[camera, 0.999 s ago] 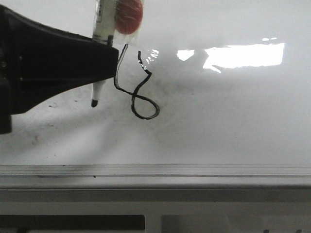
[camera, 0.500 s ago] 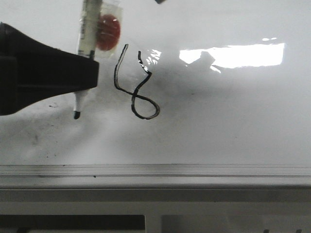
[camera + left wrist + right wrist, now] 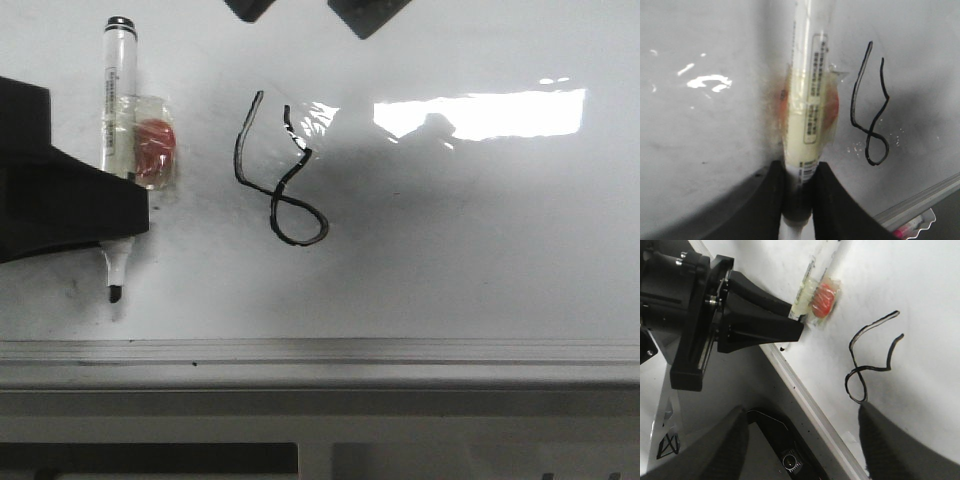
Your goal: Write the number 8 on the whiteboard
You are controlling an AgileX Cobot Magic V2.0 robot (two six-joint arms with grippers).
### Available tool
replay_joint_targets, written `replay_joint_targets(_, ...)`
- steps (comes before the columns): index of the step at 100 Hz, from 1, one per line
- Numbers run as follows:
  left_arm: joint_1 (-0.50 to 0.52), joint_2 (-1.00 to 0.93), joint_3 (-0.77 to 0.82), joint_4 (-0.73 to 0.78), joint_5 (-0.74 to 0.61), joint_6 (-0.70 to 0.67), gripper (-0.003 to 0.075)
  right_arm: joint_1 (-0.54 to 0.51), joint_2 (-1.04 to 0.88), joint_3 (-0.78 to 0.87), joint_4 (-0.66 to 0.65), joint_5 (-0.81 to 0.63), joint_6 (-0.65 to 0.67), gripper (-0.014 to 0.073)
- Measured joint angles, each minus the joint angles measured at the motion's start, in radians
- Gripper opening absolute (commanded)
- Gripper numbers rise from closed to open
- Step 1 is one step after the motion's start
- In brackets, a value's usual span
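The number 8 (image 3: 277,195) is a thin black figure with an open top on the glossy whiteboard (image 3: 480,250). My left gripper (image 3: 125,215) is shut on a white marker (image 3: 118,90) with a red piece taped to it (image 3: 153,150). The marker's black tip (image 3: 113,293) points to the board's near edge, left of the 8. The left wrist view shows the marker (image 3: 807,100) between the black fingers (image 3: 832,200), with the 8 (image 3: 871,132) beside it. My right gripper (image 3: 805,450) is open and empty; it sees the 8 (image 3: 851,346) and the left gripper (image 3: 795,330). Its fingertips (image 3: 365,15) show at the far edge.
The board's pale grey frame (image 3: 400,350) runs along the near side. A bright light reflection (image 3: 480,112) lies right of the 8. Faint grey smudges mark the board's left part. A pink item (image 3: 910,231) lies beyond the frame.
My left gripper has moved left and toward the near edge with the marker, away from the 8. The right gripper's fingertips have come into the front view.
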Motion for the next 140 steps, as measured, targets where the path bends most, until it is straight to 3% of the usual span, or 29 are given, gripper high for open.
replay_joint_targets(17, 0.000, 0.000, 0.000, 0.000, 0.000, 0.000, -0.0006, 0.000, 0.000, 0.000, 0.000, 0.002, 0.000, 0.0416)
replay_joint_targets(38, 0.000, 0.000, 0.000, -0.002, 0.000, 0.000, 0.0259, 0.000, 0.000, 0.000, 0.000, 0.009, 0.000, 0.0416)
replay_joint_targets(48, 0.000, -0.002, 0.000, -0.002, -0.015, 0.000, 0.0303, 0.000, 0.000, 0.000, 0.000, 0.010, 0.000, 0.0416)
replay_joint_targets(66, 0.000, -0.004, 0.000, -0.002, -0.044, 0.000, 0.0302, 0.000, 0.000, 0.000, 0.000, 0.014, 0.000, 0.0380)
replay_joint_targets(73, 0.000, -0.006, 0.000, -0.002, -0.046, 0.000, 0.0302, 0.000, -0.002, 0.000, -0.006, 0.014, 0.000, 0.0276)
replay_joint_targets(90, 0.000, -0.066, 0.000, 0.006, -0.040, 0.000, 0.0277, 0.000, -0.064, 0.002, -0.035, 0.011, 0.000, -0.0073)
replay_joint_targets(99, 0.000, -0.126, 0.000, 0.035, -0.025, 0.003, 0.0183, 0.000, -0.153, 0.030, -0.041, -0.039, 0.002, -0.0064)
replay_joint_targets(113, 0.000, -0.252, 0.013, 0.091, 0.026, 0.021, -0.0021, 0.000, -0.327, 0.154, -0.053, -0.160, 0.002, -0.0064)
replay_joint_targets(140, 0.000, -0.570, 0.130, 0.236, 0.136, 0.025, -0.0020, 0.000, -0.803, 0.566, -0.121, -0.337, 0.002, -0.0064)
